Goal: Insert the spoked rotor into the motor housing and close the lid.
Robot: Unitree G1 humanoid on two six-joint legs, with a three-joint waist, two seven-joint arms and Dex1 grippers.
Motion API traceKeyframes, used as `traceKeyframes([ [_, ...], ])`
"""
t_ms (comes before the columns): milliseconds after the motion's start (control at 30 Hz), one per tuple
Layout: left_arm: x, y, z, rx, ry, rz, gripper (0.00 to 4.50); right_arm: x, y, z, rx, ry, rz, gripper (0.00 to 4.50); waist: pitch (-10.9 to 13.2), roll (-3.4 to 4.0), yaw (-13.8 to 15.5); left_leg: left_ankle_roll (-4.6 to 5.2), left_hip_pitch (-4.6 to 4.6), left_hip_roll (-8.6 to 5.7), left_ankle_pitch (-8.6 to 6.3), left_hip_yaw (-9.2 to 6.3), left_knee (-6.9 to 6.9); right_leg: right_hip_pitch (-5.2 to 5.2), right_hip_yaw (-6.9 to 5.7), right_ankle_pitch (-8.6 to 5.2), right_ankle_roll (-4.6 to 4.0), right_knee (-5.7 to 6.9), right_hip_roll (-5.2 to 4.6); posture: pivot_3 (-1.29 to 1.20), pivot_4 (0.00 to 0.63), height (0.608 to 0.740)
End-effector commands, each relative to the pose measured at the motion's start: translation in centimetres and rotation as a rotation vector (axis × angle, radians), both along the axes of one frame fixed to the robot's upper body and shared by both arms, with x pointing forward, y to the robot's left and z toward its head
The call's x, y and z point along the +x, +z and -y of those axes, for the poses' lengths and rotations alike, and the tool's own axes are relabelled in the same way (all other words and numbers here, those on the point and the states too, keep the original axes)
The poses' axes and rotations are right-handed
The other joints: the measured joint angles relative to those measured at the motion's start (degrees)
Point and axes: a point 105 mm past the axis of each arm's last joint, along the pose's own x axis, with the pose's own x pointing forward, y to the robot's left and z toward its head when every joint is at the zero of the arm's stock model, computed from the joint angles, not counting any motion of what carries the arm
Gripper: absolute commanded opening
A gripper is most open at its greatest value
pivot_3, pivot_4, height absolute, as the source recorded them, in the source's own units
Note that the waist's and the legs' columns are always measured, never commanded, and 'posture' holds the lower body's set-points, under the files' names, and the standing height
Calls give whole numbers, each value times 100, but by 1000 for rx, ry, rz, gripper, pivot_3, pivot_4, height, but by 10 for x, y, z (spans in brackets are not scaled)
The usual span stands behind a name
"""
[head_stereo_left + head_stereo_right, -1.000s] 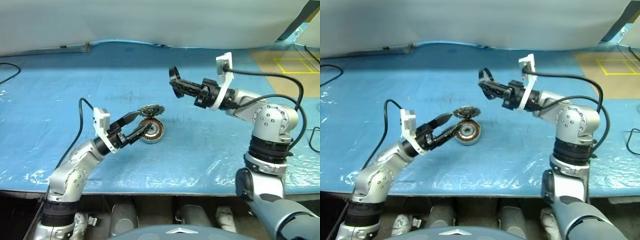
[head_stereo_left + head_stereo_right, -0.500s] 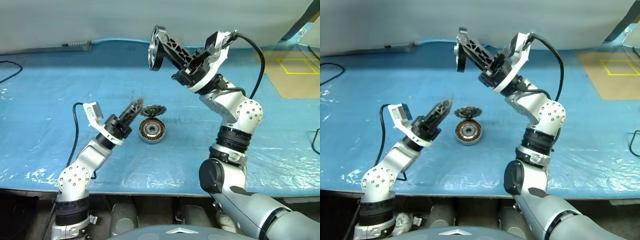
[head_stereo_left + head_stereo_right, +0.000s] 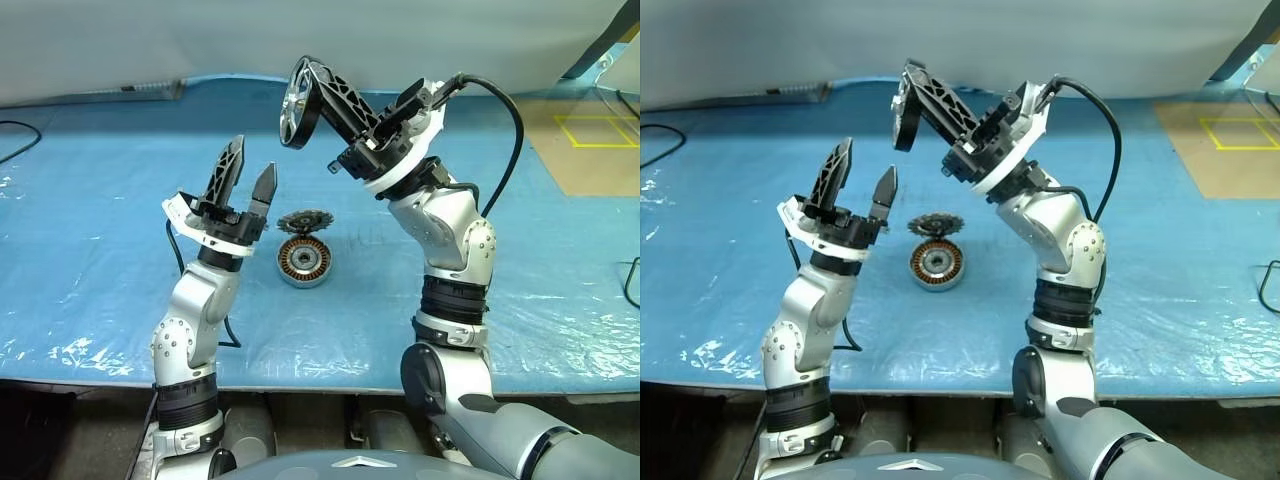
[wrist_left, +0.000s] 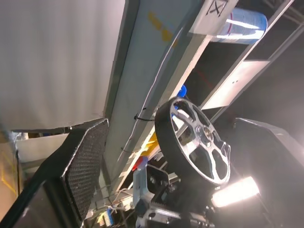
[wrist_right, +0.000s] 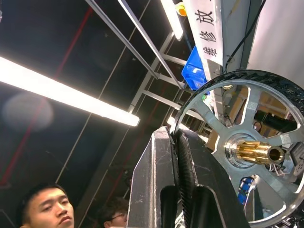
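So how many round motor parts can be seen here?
3: the black-rimmed spoked rotor raised in the right gripper; the copper-wound silver housing on the blue sheet; the jagged grey lid just behind it.

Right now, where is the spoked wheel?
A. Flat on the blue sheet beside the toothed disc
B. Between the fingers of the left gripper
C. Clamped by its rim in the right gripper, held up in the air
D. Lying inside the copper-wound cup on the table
C. The right gripper is shut on the rim of the spoked wheel, raised well above the copper-wound cup; the left gripper stands open and empty.
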Motion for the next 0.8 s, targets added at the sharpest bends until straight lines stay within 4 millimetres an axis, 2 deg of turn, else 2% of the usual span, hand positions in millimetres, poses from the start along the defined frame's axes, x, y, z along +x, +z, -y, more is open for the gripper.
traceKeyframes([
  [33, -1, 9, 6, -74, -48, 8, 4500, -13, 12, -1, 50, 38, 34, 39, 0, 0, 0, 0, -1, -1, 0, -1, 2, 0, 0, 1, 3, 0, -1, 0, 150, 740],
  [300, 1, 17, 20, -109, -129, 16, 4500, -18, 9, -11, 63, 67, 15, 39, 0, -1, 0, 0, -8, -4, 0, -5, 6, 0, -1, 3, 11, 0, -3, 0, 150, 740],
  [600, 1, 22, 33, -141, -191, 32, 4500, -19, 4, -12, 58, 74, 3, 39, -1, -1, 3, 0, -11, -5, 0, -8, 15, 0, -1, 8, 18, 1, -4, 0, 150, 740],
  [700, 1, 24, 34, -158, -195, 36, 3605, -18, 2, -12, 54, 72, -5, 0, -1, -1, 1, 0, -12, -7, 0, -8, 17, 0, -1, 10, 20, 1, -4, 0, 150, 740],
  [800, -1, 25, 35, -166, -205, 45, 2528, -17, 0, -13, 52, 71, -14, 0, -1, -1, 1, 0, -12, -6, 0, -9, 20, 1, -1, 11, 20, 3, -4, 0, 150, 740],
])
